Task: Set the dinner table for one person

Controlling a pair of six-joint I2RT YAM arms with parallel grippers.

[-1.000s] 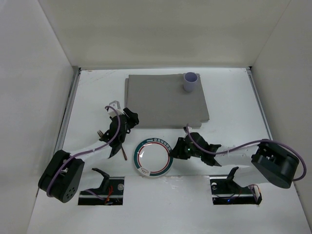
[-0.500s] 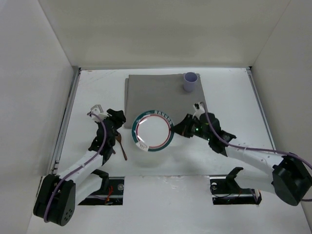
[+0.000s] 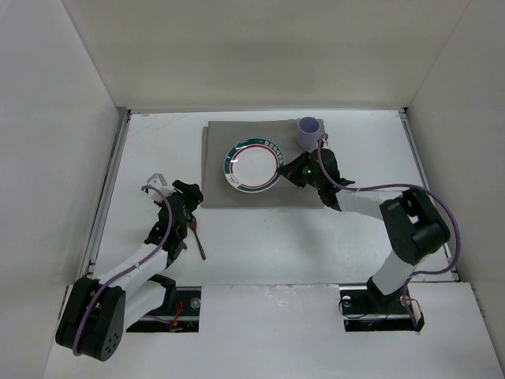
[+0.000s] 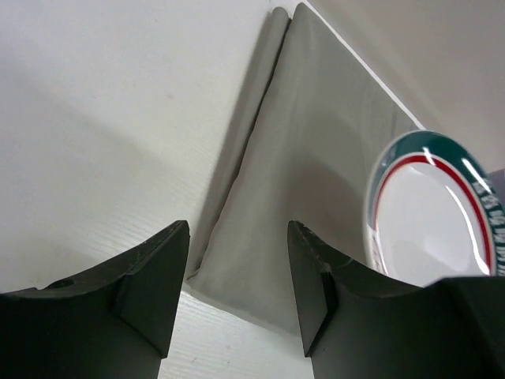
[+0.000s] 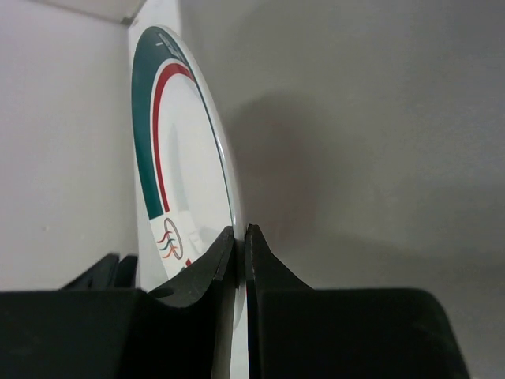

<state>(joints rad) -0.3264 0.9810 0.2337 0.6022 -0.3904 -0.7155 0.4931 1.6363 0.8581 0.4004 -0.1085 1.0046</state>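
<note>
A white plate (image 3: 252, 166) with a green and red rim is over the grey cloth mat (image 3: 237, 189) at the back of the white dinner table (image 3: 371, 229). My right gripper (image 3: 289, 170) is shut on the plate's right rim; the right wrist view shows the fingers pinching the rim (image 5: 240, 237) of the plate (image 5: 185, 158) above the mat (image 5: 363, 118). I cannot tell if the plate touches the mat. My left gripper (image 3: 188, 199) is open and empty, left of the mat's near-left corner (image 4: 260, 260). The plate (image 4: 434, 221) also shows in the left wrist view.
A lilac cup (image 3: 308, 132) stands on the mat's back right corner, just behind the right gripper. A dark thin utensil (image 3: 198, 238) lies on the table beside the left arm. White walls enclose the table on three sides.
My right gripper has carried the plate from the table's near middle back onto the area over the mat. My left gripper drew back to the left, then stayed.
</note>
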